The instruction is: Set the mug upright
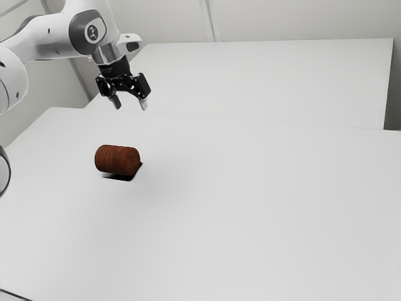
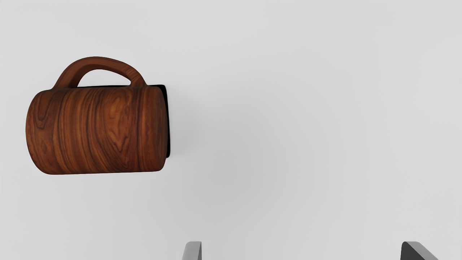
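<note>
My gripper (image 1: 131, 105) hangs in the air above the table in the exterior view, its two fingers wide apart with nothing between them. Below it, the brown wood-grained mug (image 1: 117, 160) lies on its side on the white surface. In the wrist view the mug (image 2: 97, 130) shows its rounded side and its handle (image 2: 95, 62), which sticks out sideways along the surface. The open gripper (image 2: 301, 249) is off to one side of the mug, not touching it.
A white table (image 1: 250, 207) carries the mug. Beyond it, in the exterior view, a second white surface (image 1: 263, 81) stands in front of pale walls. A thin dark line crosses the exterior view's lower left corner.
</note>
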You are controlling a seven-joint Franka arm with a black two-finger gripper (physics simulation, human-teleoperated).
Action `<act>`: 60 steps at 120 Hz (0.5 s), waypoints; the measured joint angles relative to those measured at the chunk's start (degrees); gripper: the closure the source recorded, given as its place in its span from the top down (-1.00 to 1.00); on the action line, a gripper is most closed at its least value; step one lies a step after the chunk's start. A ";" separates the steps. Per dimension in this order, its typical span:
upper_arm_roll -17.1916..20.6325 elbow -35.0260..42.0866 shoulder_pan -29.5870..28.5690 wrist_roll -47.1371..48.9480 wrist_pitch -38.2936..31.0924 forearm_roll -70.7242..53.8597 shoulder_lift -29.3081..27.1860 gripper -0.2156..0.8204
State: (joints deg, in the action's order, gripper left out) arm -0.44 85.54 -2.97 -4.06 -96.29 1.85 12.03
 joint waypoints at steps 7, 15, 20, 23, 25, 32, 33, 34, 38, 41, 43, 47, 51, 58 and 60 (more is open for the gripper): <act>0.00 0.00 -0.05 0.02 -0.01 0.00 -0.03 0.58; 0.00 0.00 0.01 0.03 -0.01 0.00 -0.03 0.58; 0.00 0.06 0.03 0.03 -0.01 0.00 -0.04 0.58; 0.00 0.10 0.03 0.03 0.01 0.00 -0.05 0.58; -0.02 0.17 0.01 0.04 0.05 0.07 -0.07 0.58; -0.17 0.35 -0.18 0.03 0.23 0.46 -0.20 0.58; -0.21 0.37 -0.18 0.03 0.24 0.51 -0.22 0.58; -0.24 0.38 -0.19 0.04 0.25 0.56 -0.25 0.58; -0.44 0.36 -0.21 0.04 0.29 0.71 -0.35 0.58; -0.79 0.35 -0.18 0.04 0.26 0.84 -0.35 0.58; -1.15 0.32 -0.21 0.04 0.25 1.00 -0.33 0.58; -2.52 0.30 -0.22 0.02 0.31 2.09 -0.27 0.58; -4.86 0.28 -0.32 -0.14 0.52 3.92 -0.17 0.58; -7.75 0.22 -1.70 -1.22 0.83 7.51 0.13 0.58; -8.23 0.15 -2.36 -1.63 0.92 8.54 0.27 0.58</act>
State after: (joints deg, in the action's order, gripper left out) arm -8.67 85.69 -5.34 -5.69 -95.37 10.39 12.30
